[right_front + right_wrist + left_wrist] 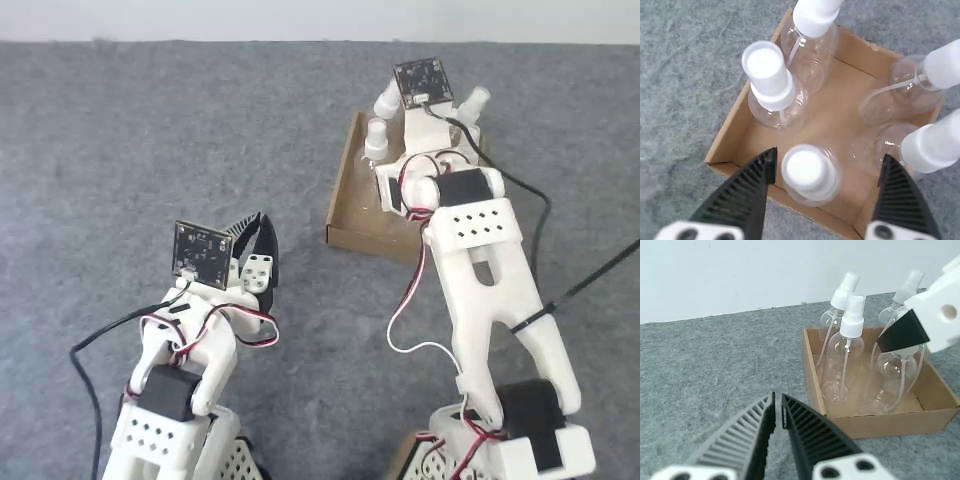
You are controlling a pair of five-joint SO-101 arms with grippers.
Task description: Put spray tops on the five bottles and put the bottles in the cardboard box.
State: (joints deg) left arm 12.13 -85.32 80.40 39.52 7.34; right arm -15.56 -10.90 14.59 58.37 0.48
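Clear glossy plastic bottles [810, 50], white plastic spray tops [765, 70], matt cardboard box [835, 102], rough grey felt-like table cover [150, 130]

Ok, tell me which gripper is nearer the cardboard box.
Right. The right gripper hangs over the cardboard box; the left gripper sits apart, over the mat.

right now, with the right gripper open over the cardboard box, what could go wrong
The open right gripper straddles a clear plastic bottle with a white spray top; rising at a slant, it could hook the top and tip the bottle.
The neighbouring clear bottle sits close to one finger and might be knocked.
The brown cardboard box has low walls, so a tipped bottle could fall out.
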